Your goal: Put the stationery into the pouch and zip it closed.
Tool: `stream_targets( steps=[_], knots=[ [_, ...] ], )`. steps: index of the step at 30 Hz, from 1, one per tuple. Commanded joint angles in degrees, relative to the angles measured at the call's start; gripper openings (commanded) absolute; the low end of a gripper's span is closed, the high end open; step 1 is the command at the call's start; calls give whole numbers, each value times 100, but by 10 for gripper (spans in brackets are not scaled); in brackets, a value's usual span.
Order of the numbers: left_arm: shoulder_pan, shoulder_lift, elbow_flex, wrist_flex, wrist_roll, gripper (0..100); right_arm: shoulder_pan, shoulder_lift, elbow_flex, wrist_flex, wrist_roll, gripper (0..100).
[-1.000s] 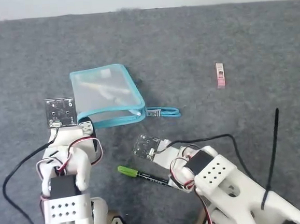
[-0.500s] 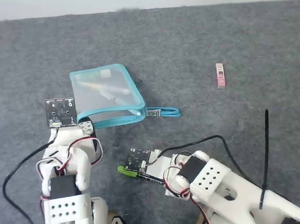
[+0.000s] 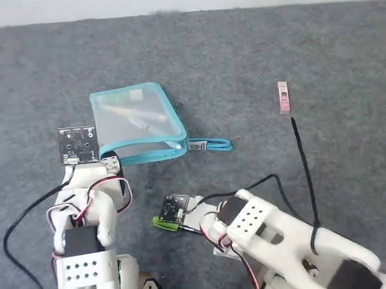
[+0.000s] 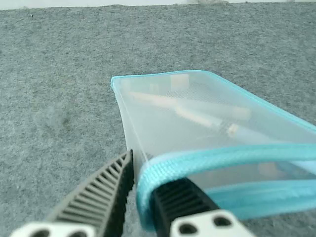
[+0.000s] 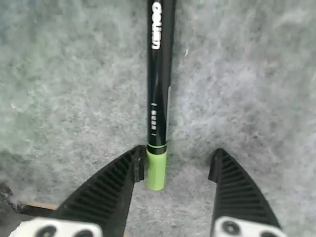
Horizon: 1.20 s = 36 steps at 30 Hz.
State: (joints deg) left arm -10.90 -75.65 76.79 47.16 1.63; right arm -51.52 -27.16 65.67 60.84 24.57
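The black pen (image 5: 159,98) lies on the grey mat (image 5: 256,74) with its green tail end between the wide-spread jaws of your right gripper (image 5: 177,159), off-centre, its long axis running straight away from that wrist, while your left gripper (image 4: 143,177) pinches the pouch (image 4: 197,113) rim, well apart.

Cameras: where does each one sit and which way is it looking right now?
High view: fixed overhead, looking down on the grey felt table; the white left arm and right arm enter at the near edge.
Left wrist view: on the left arm, facing along the left gripper, shut on the clear pouch with teal zip.
Right wrist view: on the right arm, facing down past the open right gripper at the black pen with green cap.
Shared: the high view also shows that pouch and pen.
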Motion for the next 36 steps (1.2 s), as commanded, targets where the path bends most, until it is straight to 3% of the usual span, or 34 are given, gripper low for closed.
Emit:
stream_targets(
  steps=[1, 8, 13, 19, 26, 32, 36],
  knots=[
    [-35, 18, -127, -237, -18, 12, -4, 119, -193, -92, 105, 162],
    [-35, 18, -127, -229, -18, 12, 303, 119, -369, 40, 141, 2],
    [-35, 18, -127, -229, -18, 12, 1376, -13, -730, 338, 369, 7],
    [-35, 18, -127, -229, -18, 12, 2141, -1393, -756, 593, 422, 7],
    [-35, 18, -92, -237, -18, 12, 2185, -2422, -2497, 2712, 422, 6],
    [-26, 18, -92, -237, -18, 12, 1877, -1068, -4826, 4101, 141, 6],
    [-35, 9, -84, -237, -18, 12, 1420, -127, -5407, 4207, -176, 6]
  ],
)
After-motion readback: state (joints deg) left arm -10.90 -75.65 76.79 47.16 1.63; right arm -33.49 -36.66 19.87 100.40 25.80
